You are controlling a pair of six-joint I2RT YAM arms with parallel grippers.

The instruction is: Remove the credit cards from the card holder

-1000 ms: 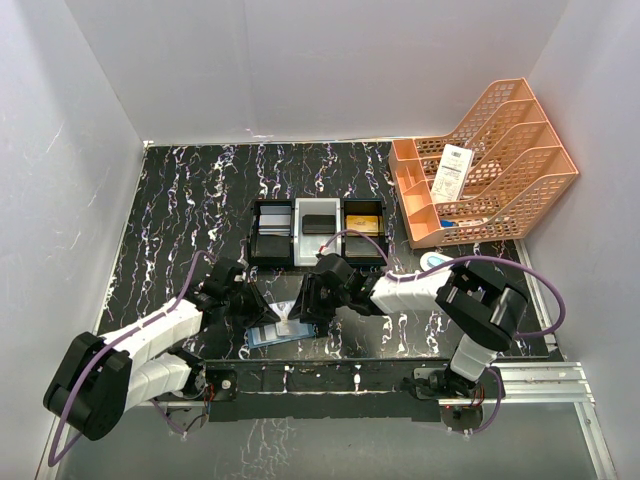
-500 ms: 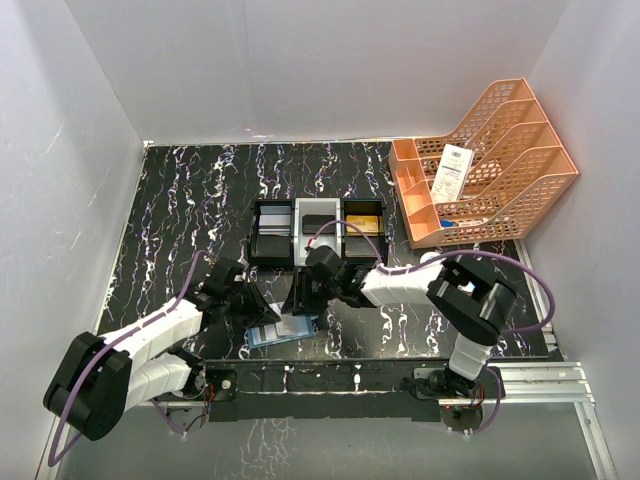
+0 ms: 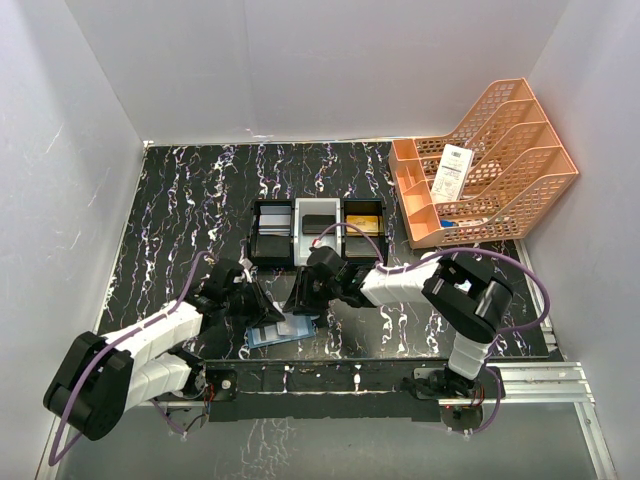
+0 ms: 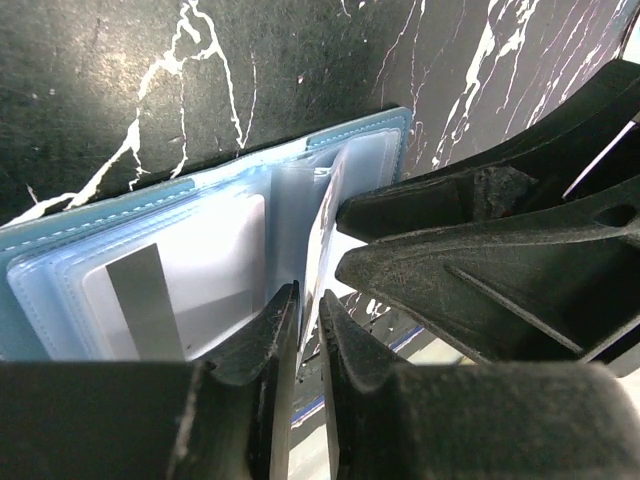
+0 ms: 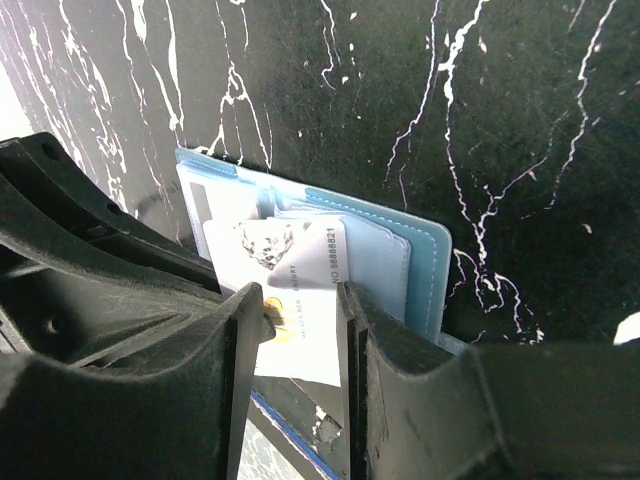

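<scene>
The teal-blue card holder (image 3: 275, 332) lies open near the front edge, its clear pockets up (image 4: 100, 225) (image 5: 420, 260). A whitish credit card (image 5: 300, 290) printed with a number sticks out of it. My right gripper (image 5: 298, 300) (image 3: 303, 298) is part open at that card. My left gripper (image 4: 308, 300) (image 3: 258, 308) is at the holder's left side, its jaws a narrow slit apart around a thin pale sheet (image 4: 322, 220); whether that sheet is pocket or card is unclear. Another card with a grey stripe (image 4: 190, 280) sits in a pocket.
A black-and-white three-compartment tray (image 3: 252, 235) behind the grippers holds a greyish card (image 3: 272, 222), a black card (image 3: 320, 224) and a gold card (image 3: 364, 224). An orange file rack (image 3: 500, 150) with a white barcoded slip (image 3: 455, 170) stands at the right. A pale oval case (image 3: 435, 262) lies under the right arm.
My right gripper has shifted a little left, over the card holder, and closed slightly. The left jaws have eased apart a little. The card holder has stayed put.
</scene>
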